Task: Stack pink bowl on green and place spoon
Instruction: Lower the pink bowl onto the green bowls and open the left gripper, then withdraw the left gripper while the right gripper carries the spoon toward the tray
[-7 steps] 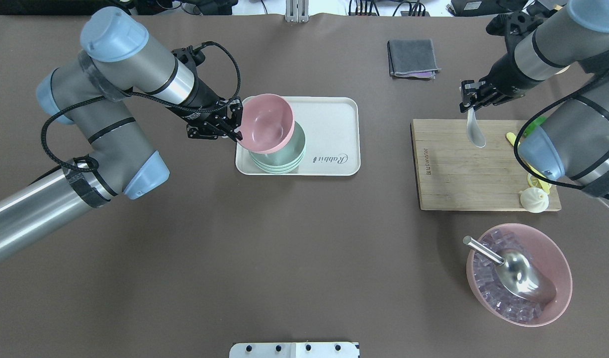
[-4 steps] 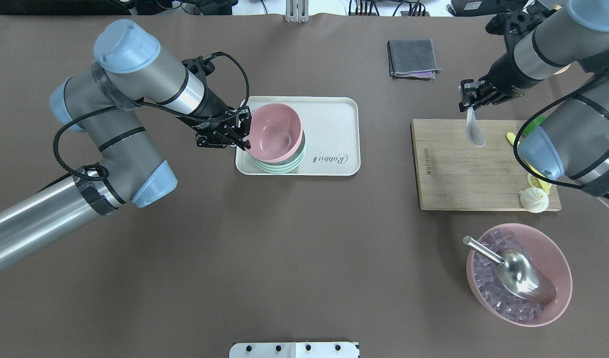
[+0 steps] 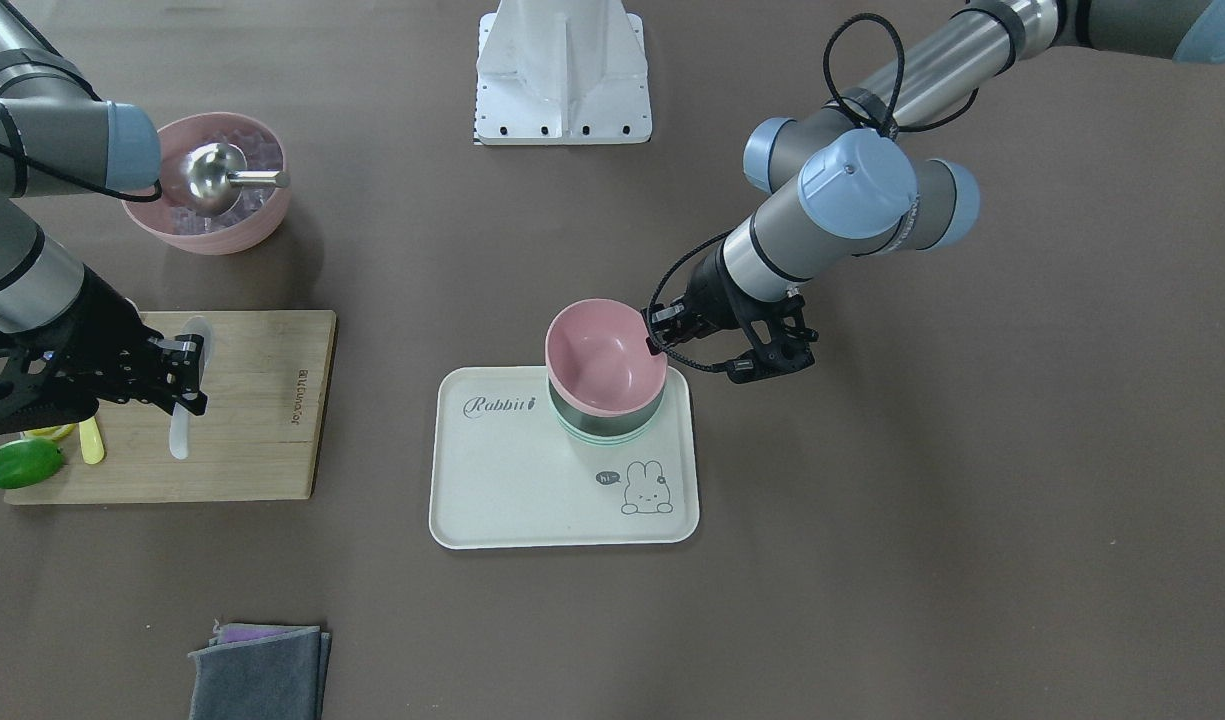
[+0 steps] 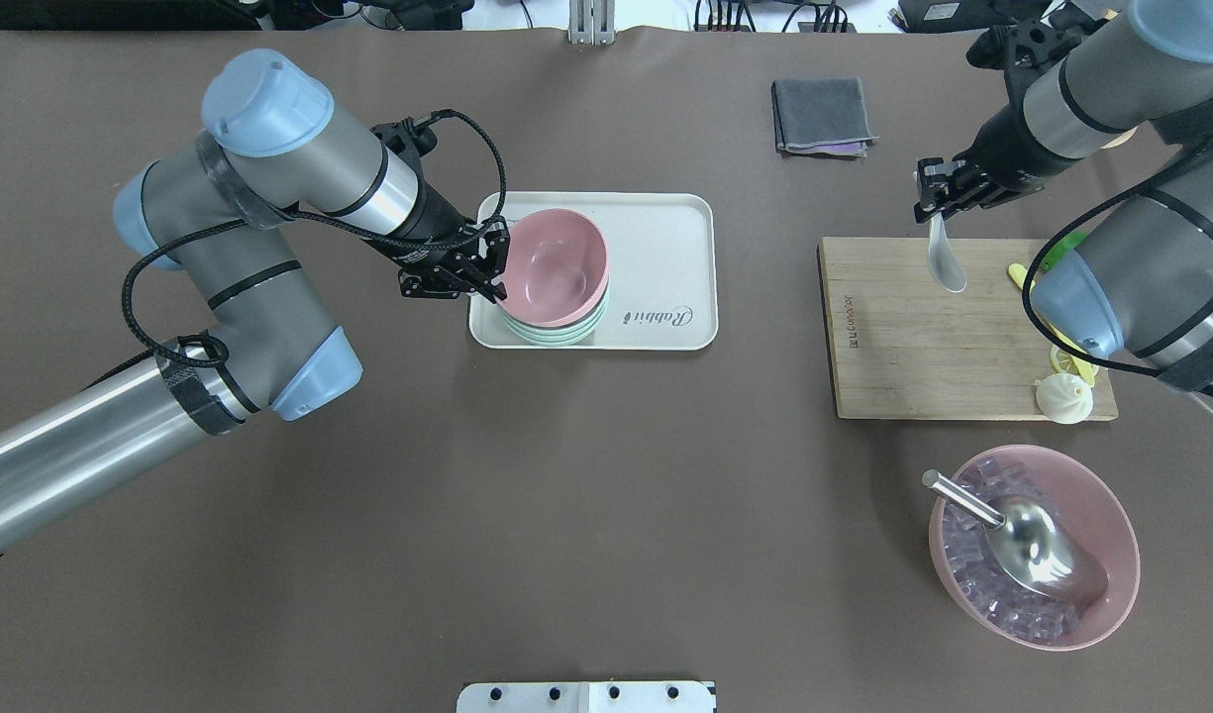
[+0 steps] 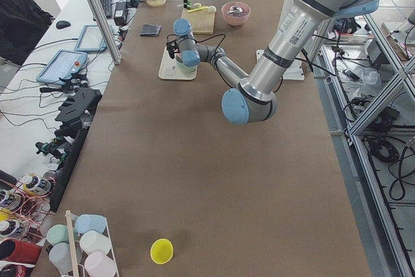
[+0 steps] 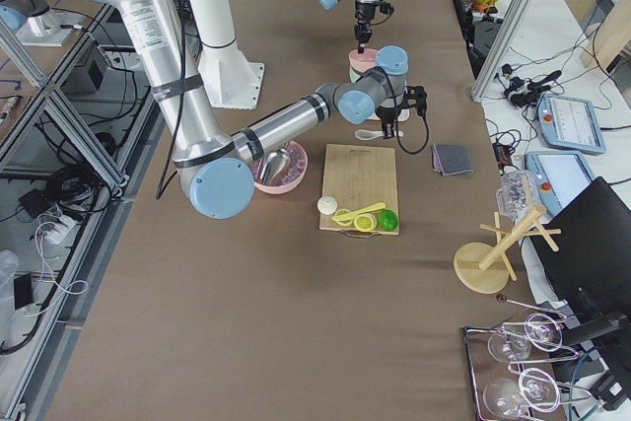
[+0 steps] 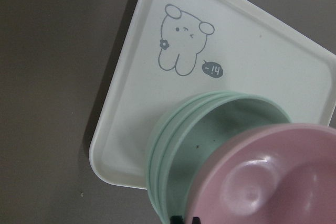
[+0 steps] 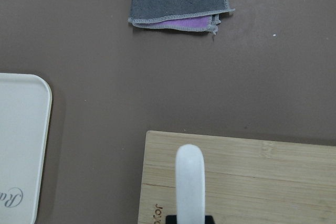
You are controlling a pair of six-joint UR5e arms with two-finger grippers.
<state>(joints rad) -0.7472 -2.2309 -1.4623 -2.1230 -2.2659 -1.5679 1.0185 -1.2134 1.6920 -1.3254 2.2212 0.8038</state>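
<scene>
The pink bowl [image 4: 555,265] sits low over the stack of green bowls [image 4: 556,332] on the cream tray [image 4: 665,267]. My left gripper [image 4: 495,259] is shut on the pink bowl's left rim. In the left wrist view the pink bowl [image 7: 273,177] overlaps the green bowls [image 7: 210,135]. My right gripper [image 4: 935,194] is shut on the handle of a white spoon [image 4: 946,259] and holds it over the far edge of the wooden board [image 4: 923,337]. The front view shows the bowl [image 3: 604,358], my left gripper [image 3: 658,338], the spoon [image 3: 184,400] and my right gripper [image 3: 187,375].
A folded grey cloth [image 4: 822,116] lies behind the board. A large pink bowl of ice cubes with a metal scoop [image 4: 1034,545] stands near right. A dumpling [image 4: 1063,399] and yellow and green items [image 3: 32,455] sit on the board's right end.
My left arm has carried the pink bowl right and down, from tilted above the tray's edge to still tilted over the green stack. My right gripper with the spoon has barely moved.
</scene>
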